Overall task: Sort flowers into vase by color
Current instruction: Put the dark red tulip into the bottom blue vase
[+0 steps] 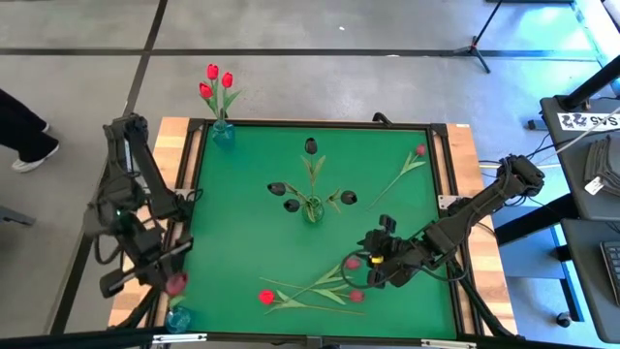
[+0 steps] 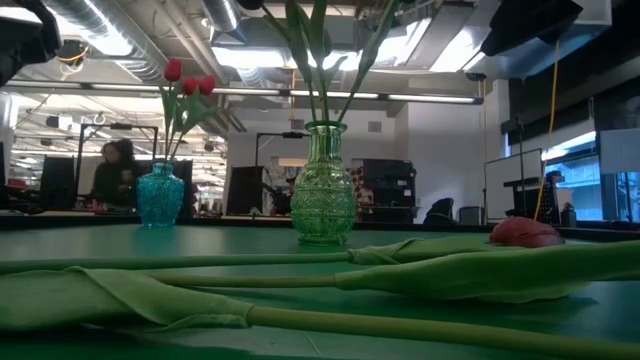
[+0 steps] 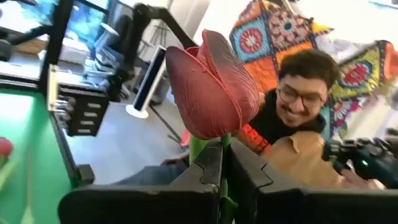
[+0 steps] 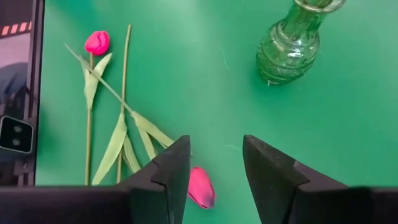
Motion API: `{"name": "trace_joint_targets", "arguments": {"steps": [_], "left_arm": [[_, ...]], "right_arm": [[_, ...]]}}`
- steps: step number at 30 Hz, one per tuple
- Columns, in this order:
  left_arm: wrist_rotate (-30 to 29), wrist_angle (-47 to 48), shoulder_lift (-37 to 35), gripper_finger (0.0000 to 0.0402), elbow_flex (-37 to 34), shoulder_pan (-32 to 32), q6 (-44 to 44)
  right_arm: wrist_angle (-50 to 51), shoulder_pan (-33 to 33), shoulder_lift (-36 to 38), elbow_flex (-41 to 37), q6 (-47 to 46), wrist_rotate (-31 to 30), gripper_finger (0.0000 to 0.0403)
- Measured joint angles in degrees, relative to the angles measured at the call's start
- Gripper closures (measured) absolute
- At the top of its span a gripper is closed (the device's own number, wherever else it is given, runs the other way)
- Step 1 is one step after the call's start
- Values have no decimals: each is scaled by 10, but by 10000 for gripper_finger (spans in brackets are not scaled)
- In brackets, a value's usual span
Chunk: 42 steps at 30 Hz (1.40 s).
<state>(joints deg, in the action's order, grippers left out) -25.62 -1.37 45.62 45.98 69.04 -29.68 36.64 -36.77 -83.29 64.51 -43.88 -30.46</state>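
Stems fill my low view's foreground, green vase behind. From above, I see the left gripper off the mat's left edge, pinching a maroon tulip. Right gripper hangs spread over a red tulip.

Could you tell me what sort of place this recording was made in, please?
Probably a robotics lab in an open office or workshop: a green table on a concrete floor, exposed ceiling ducts with strip lights, and desks with monitors behind the vases.
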Motion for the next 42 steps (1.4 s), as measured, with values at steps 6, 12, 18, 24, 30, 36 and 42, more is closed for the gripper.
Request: {"name": "trace_joint_targets", "arguments": {"steps": [6, 12, 18, 24, 30, 36, 42], "left_arm": [[1, 17, 27, 395, 0, 25, 4], [-4, 8, 44, 395, 0, 35, 41], [9, -1, 57, 395, 0, 36, 60], [9, 5, 70, 392, 0, 47, 85], [-23, 20, 76, 356, 0, 46, 91], [-39, 37, 76, 310, 0, 46, 79], [15, 36, 71, 276, 0, 47, 57]], "right_arm": [[-1, 0, 0, 0, -50, 0, 254], [-6, -29, 0, 0, -99, -32, 254], [-6, -58, -1, -1, -162, -80, 254], [-13, -84, -9, -1, -189, -118, 254], [-37, -89, -18, -1, -188, -135, 254], [-37, -89, -21, -1, -184, -136, 254], [-40, -90, -21, -1, -159, -135, 254]]}}
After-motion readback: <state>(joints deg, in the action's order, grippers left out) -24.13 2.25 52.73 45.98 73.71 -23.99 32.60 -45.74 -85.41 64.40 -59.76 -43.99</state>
